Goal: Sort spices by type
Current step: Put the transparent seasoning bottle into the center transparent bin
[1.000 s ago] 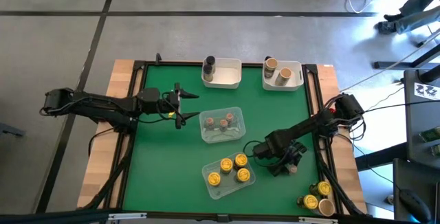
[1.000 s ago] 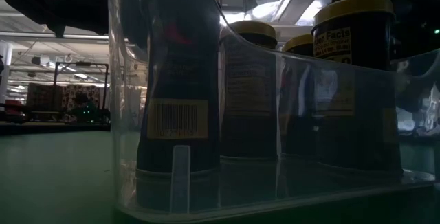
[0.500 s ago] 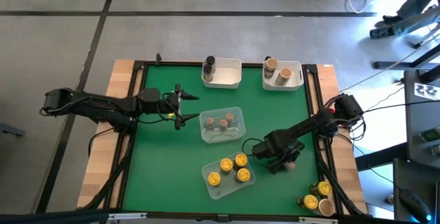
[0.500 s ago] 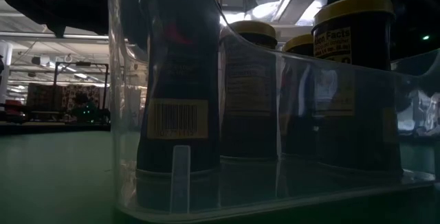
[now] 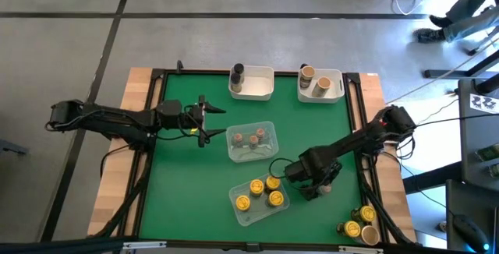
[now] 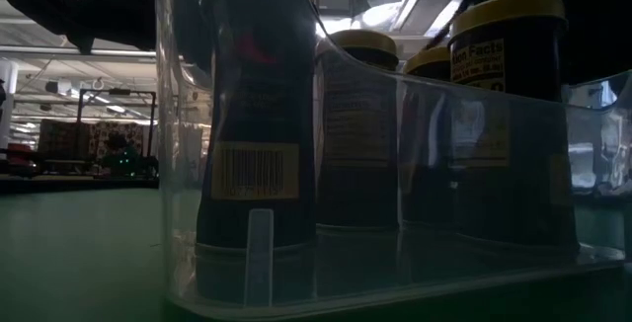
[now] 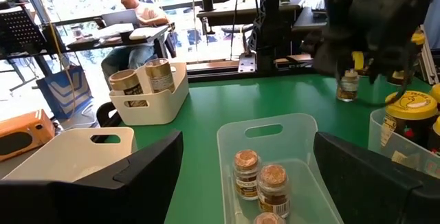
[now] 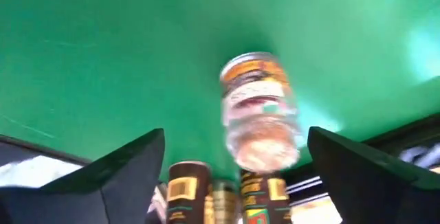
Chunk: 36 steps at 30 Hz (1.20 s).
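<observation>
Both six-joint arms were matte black throughout, built of slim tubular links joined by bulkier rounded housings. The left arm (image 5: 117,119) carried a small yellow marking near its wrist and ended in two thin, pointed black fingers (image 5: 210,108). The right arm (image 5: 355,141) showed a red detail and black cables at its base by the table's right edge.

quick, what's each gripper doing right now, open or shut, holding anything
left gripper: open, empty, beside the clear tray of copper-lidded jars.
right gripper: open, holding nothing; a small jar stands free on the mat just ahead of it.
</observation>
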Motion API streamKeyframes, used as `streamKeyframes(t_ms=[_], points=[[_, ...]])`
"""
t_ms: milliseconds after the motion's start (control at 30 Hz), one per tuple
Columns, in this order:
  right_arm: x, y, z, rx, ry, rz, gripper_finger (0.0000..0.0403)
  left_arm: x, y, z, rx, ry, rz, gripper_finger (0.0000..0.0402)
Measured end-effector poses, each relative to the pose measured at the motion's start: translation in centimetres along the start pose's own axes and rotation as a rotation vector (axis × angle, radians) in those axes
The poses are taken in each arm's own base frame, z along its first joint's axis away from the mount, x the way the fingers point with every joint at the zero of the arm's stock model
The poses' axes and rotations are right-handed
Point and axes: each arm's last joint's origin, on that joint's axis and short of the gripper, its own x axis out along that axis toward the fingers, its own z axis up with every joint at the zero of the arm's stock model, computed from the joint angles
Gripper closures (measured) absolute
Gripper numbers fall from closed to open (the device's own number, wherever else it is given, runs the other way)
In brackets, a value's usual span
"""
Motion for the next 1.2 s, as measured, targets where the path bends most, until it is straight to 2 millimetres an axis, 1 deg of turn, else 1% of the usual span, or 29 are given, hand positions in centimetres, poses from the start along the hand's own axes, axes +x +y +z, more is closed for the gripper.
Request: streamKeyframes(t_ms=[133, 233, 333, 467, 667, 833, 1067, 1200], points=[[-1.3, -0.4, -1.9, 0.014, -0.117, -0.063, 0.0045, 0.0, 0.0, -0.1, 0.005, 0.009, -0.002, 0.0088], [-1.5, -0.8, -3.4, 0.049, -0.210, -0.108, 0.0045, 0.0, 0.0, -0.1, 0.010, 0.011, -0.002, 0.0088], [-1.2, -0.6, -5.0, 0.061, -0.261, -0.102, 0.0045, 0.0, 0.0, -0.1, 0.008, 0.013, -0.002, 0.0088], [-0.1, -0.2, -7.1, 0.101, -0.304, -0.106, 0.0045, 0.0, 0.0, -0.1, 0.001, 0.014, -0.002, 0.0088], [1.1, 0.1, -9.4, 0.187, -0.465, -0.071, 0.0045, 0.0, 0.0, -0.1, -0.006, 0.015, -0.003, 0.0088], [1.8, 0.2, -10.5, 0.193, -0.549, -0.043, 0.0045, 0.0, 0.0, -0.1, -0.011, 0.011, -0.002, 0.0088], [1.9, 0.8, -10.2, 0.197, -0.590, 0.013, 0.0045, 0.0, 0.0, -0.1, -0.014, 0.010, -0.001, 0.0088], [1.9, 0.5, -10.2, 0.215, -0.607, -0.023, 0.0045, 0.0, 0.0, -0.1, -0.011, 0.010, -0.001, 0.0088]])
